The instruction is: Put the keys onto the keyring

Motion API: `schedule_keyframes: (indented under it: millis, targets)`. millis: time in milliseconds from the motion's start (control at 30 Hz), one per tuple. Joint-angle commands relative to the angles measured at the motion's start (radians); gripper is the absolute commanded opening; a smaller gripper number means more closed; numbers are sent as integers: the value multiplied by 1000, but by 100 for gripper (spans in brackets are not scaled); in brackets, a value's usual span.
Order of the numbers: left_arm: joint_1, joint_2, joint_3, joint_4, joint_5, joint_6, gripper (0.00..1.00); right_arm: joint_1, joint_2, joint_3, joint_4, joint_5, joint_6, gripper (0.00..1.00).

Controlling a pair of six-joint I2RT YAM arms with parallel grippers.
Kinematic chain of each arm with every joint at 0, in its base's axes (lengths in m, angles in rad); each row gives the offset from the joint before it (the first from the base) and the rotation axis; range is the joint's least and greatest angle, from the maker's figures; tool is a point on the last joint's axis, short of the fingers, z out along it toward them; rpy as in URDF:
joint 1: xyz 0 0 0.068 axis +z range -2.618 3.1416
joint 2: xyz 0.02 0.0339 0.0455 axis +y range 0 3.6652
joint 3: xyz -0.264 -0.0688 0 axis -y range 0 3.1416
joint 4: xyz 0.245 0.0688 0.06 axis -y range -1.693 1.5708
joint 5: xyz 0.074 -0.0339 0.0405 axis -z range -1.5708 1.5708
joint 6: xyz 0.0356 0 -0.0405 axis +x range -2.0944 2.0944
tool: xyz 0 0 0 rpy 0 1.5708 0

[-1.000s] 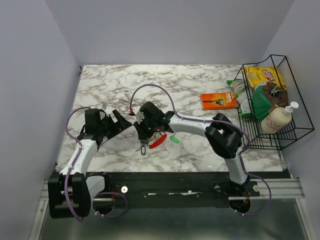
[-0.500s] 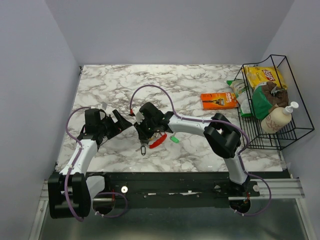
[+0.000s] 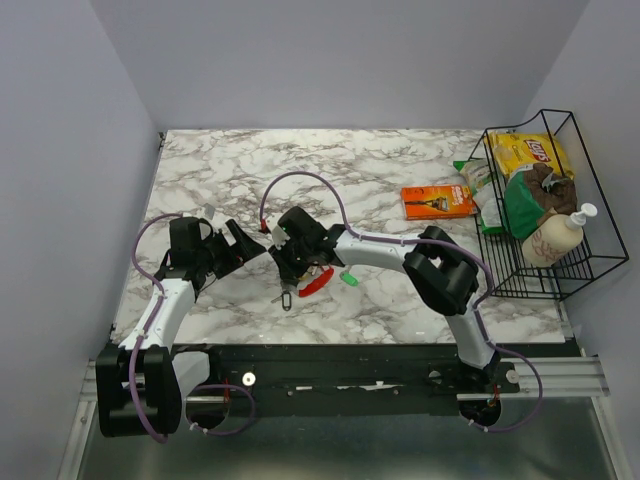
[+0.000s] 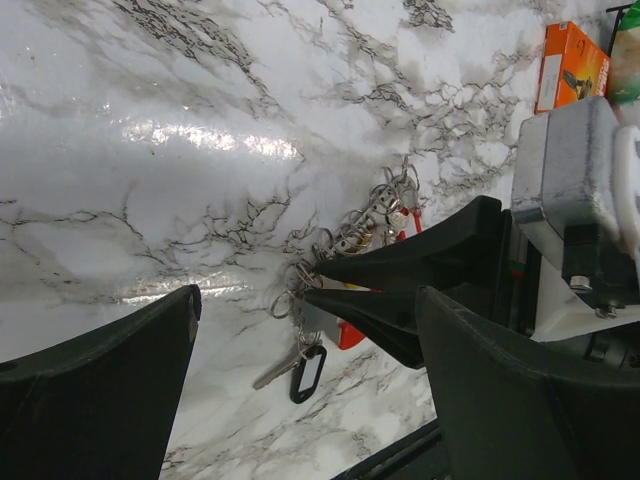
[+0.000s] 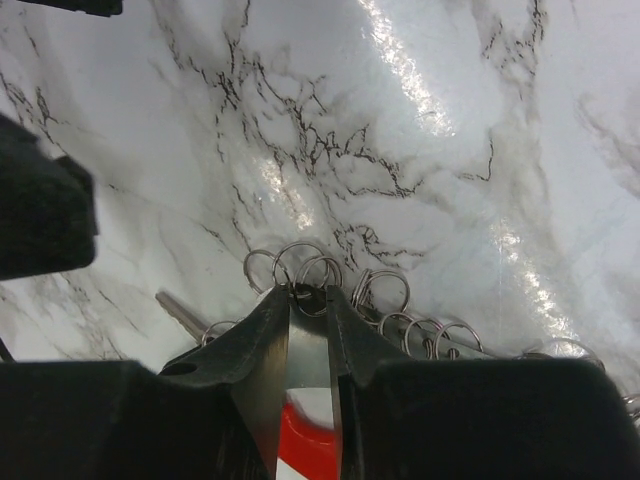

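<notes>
Over the last second my right claw (image 5: 307, 292) has only edged in. It is pinched narrow on the keyring (image 5: 300, 262), which lies on the surface (image 3: 400, 160) among the keys (image 3: 315, 283). My left claw (image 4: 308, 300) gapes wide just beside it, so I judge nothing is threaded yet.

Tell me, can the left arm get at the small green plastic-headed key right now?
Probably not: the small green plastic-headed key lies beyond the right arm's fingers, which sit between it and the left fingers.

Orange packet (image 3: 438, 201) beside wire basket (image 3: 545, 281) of groceries
</notes>
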Motion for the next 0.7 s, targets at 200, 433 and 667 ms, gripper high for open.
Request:
schedule_keyframes:
  millis: [200, 433, 667]
  targets:
    - [5, -4, 9, 20, 41, 13, 96, 10, 47, 35, -24, 64, -2, 16]
    - [5, -18, 23, 5, 47, 33, 96, 8, 27, 28, -24, 69, -9, 1]
    - [5, -60, 50, -24, 47, 58, 96, 6, -53, -14, -24, 75, -23, 1]
